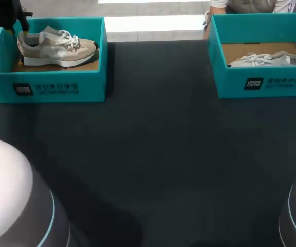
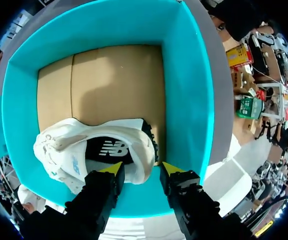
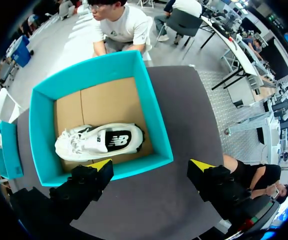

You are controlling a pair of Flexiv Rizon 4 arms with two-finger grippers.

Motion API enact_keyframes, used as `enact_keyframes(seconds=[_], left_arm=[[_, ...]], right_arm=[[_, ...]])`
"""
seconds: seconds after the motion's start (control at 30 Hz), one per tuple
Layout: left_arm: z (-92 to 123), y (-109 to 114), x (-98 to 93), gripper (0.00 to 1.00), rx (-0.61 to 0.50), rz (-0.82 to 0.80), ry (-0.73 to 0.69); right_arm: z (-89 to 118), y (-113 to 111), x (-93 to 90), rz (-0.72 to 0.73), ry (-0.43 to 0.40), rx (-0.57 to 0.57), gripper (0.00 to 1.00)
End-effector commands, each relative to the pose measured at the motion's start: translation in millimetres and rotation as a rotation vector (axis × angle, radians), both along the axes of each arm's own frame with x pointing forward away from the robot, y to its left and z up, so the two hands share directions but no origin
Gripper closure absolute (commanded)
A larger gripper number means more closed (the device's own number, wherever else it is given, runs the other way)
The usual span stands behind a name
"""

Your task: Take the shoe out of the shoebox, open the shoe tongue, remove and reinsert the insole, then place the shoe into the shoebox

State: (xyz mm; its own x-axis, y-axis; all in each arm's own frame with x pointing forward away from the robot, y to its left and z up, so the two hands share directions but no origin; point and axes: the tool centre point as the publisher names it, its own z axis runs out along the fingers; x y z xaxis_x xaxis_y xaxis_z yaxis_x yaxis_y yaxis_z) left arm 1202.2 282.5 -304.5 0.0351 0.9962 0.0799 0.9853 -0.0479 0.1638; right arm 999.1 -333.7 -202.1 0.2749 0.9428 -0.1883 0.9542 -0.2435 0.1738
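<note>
A beige sneaker [image 1: 58, 46] lies on its sole in the teal shoebox [image 1: 45, 87] at the table's back left, toe pointing right. My left gripper [image 1: 20, 30] hangs over the shoe's heel. In the left wrist view the gripper [image 2: 142, 168] straddles the back wall of the sneaker's [image 2: 84, 145] heel, one yellow tip over the dark insole and the other outside, with a thin gap still showing. My right gripper [image 3: 151, 165] stands wide open and empty above the table, short of the near wall of the other box [image 3: 159, 125].
A second teal shoebox [image 1: 261, 82] at the back right holds a white sneaker [image 1: 271, 59]. A person [image 1: 207, 20] sits just behind that box, a hand near its far left corner. Dark tabletop [image 1: 153, 154] spreads between and in front of the boxes.
</note>
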Motion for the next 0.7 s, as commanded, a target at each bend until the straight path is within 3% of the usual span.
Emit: enact_keyframes(seconds=[0.03,0.7], left_arm=[[-10.3,-0.5,7.1,0.53,0.009,-0.005,0.013],[-48.3,10.7,13.0,0.57,0.042,0.003,0.075]], right_arm=[[0.0,0.0,-0.2,0.000,-0.001,0.000,0.00],[0.0,0.0,-0.2,0.000,-0.001,0.000,0.00]])
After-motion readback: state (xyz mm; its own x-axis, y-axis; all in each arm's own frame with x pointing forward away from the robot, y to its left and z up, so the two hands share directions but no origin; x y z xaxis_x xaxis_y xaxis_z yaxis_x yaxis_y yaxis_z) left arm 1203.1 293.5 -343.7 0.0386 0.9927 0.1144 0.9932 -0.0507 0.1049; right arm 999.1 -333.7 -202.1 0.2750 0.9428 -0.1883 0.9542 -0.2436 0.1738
